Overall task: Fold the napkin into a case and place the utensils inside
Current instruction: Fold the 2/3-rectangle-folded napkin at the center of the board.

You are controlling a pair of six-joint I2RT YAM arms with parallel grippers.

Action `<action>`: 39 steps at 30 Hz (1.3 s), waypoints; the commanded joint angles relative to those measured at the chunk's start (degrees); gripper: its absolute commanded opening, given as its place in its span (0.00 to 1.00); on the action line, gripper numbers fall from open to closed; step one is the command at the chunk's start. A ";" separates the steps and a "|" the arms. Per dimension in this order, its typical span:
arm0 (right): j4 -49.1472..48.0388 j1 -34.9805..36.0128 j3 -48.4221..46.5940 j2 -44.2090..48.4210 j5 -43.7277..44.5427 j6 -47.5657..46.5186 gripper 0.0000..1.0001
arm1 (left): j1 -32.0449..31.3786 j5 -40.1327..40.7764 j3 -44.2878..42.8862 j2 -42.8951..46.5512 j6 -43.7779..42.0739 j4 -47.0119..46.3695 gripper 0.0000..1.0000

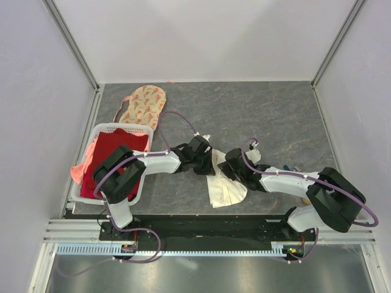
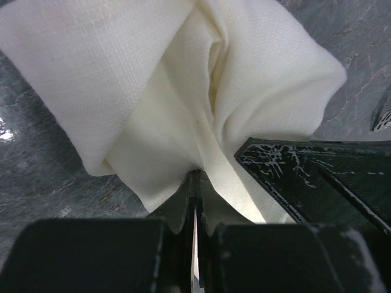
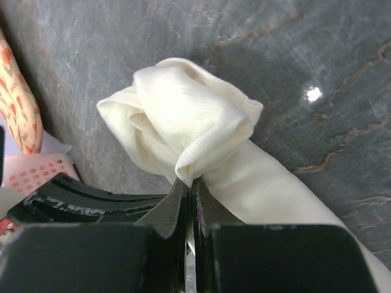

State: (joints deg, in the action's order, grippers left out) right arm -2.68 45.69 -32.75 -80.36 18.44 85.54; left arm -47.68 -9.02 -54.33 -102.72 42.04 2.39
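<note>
The cream-white napkin lies bunched on the dark table between my two arms, its lower part spread flat toward the near edge. In the left wrist view my left gripper is shut on a fold of the napkin, which billows above the tips. In the right wrist view my right gripper is shut on a rolled corner of the napkin. From above, the left gripper and the right gripper sit close together over the cloth's upper end. I cannot make out the utensils; the case does not show.
A white basket at the left holds a red cloth. A peach floral cloth lies behind it and also shows in the right wrist view, floral cloth. Grey walls close in the table on three sides.
</note>
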 commanded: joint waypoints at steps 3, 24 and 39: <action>-0.83 2.38 -0.30 -2.00 4.94 12.89 0.00 | -0.48 0.23 2.03 -0.73 -1.43 -2.22 0.02; -9.28 9.77 9.20 -0.51 17.86 35.23 0.00 | -0.39 8.31 16.36 18.60 -2.49 -8.22 0.04; -4.80 11.88 4.37 -2.96 19.27 40.23 0.00 | -1.27 7.34 14.42 4.11 -2.84 -18.47 0.02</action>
State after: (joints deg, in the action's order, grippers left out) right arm -8.95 56.51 -25.36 -81.93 35.53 113.84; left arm -48.07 -3.07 -39.46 -95.59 40.62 -14.70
